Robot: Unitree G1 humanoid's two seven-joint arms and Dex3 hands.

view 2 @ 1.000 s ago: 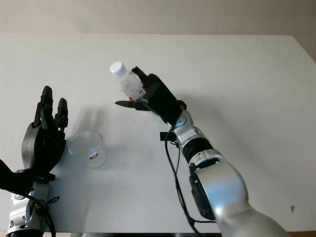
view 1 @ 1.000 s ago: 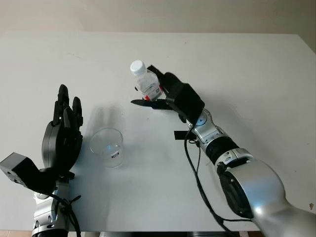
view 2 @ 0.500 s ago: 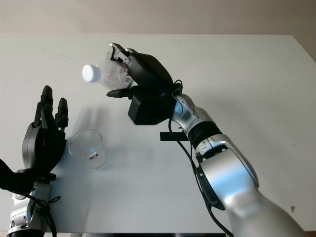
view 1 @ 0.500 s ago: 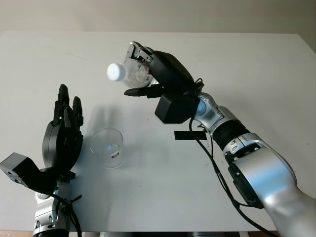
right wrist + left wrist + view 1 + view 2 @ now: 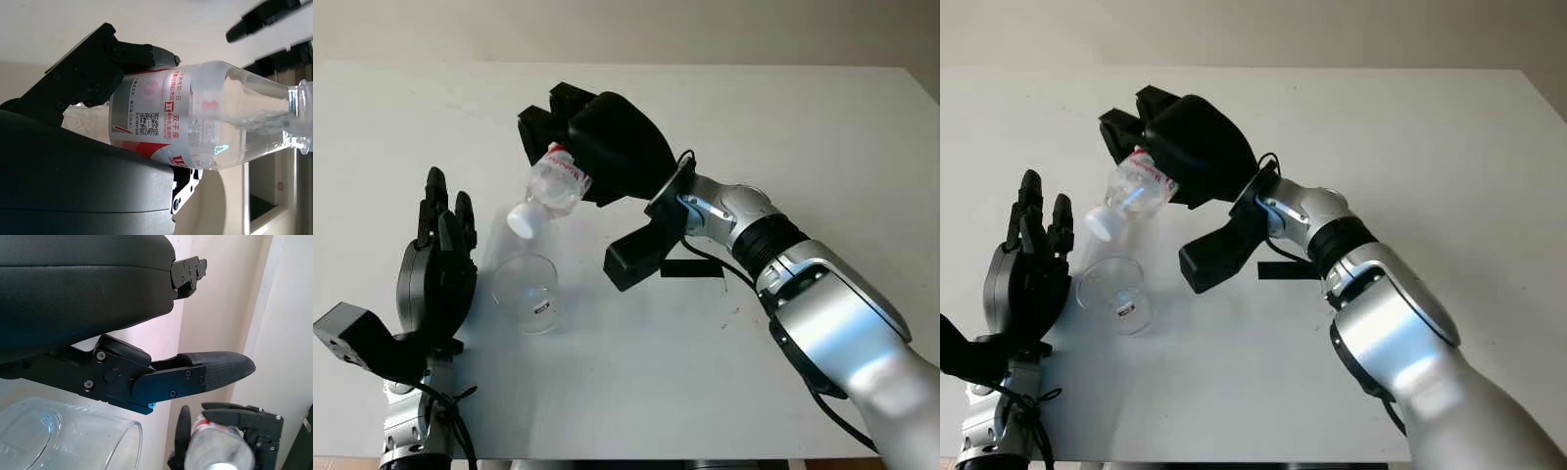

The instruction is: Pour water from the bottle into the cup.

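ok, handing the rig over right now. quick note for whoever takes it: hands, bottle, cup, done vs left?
Right hand: shut on the bottle, held in the air, tilted neck-down with the mouth just above the cup.
Left hand: open, upright beside the cup, not touching it.
Cup: upright on the table, looks empty.
Done: bottle picked up, carried over, tipped.
Left: I can't see any water in the cup yet. The white cap appears to be on, so check that before tilting further. Then pour and set the bottle down.
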